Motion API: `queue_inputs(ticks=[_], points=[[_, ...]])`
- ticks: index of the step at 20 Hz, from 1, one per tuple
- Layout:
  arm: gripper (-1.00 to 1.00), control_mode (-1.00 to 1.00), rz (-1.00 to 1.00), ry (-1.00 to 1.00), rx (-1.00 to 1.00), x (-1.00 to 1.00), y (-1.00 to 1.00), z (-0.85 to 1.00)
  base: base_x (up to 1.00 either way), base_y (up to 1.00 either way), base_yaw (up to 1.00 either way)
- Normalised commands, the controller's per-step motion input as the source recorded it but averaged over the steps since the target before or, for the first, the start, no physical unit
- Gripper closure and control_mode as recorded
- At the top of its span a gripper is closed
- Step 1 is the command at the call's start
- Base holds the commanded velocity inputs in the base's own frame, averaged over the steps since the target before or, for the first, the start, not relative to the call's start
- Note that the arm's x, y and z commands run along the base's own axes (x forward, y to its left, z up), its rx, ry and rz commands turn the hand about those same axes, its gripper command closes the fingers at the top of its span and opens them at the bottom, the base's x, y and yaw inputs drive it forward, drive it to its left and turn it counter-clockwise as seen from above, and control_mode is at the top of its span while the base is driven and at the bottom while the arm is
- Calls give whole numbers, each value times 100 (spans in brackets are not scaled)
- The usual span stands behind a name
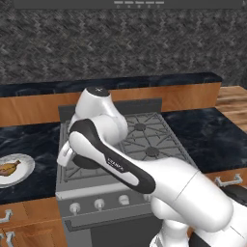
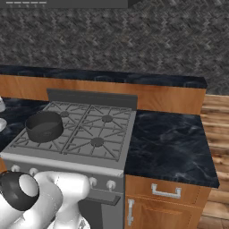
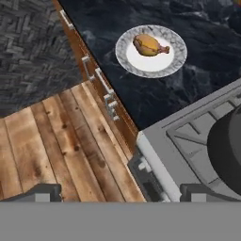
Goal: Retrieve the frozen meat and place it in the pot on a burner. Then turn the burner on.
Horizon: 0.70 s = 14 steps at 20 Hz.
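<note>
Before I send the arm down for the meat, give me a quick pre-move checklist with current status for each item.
1. Frozen meat lies on the white plate, uncovered: ok.
2. Plate sits on the dark counter beside the stove, nothing but the meat on top of it: ok.
3. Pot on a front-left burner grate, looks empty: ok.
4. Gripper open, nothing between the fingers: ok.
5. Gripper lined up over the meat: not ok, it is off to the side, over the floor by the stove corner.
6. Burner off: cannot tell.

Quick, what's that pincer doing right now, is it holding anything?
Pincer: open, holding nothing; the frozen meat lies on the plate, apart from it.
</note>
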Motion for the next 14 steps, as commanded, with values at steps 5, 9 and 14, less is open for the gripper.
queue_inputs(ticks=[5, 9, 14], points=[[-100, -100, 32, -1, -6, -9, 18, -9, 0, 0, 0], [-100, -100, 28, -5, -10, -2, 2, -16, 0, 0, 0], [-100, -100, 20, -8, -12, 0, 2, -13, 0, 0, 0]])
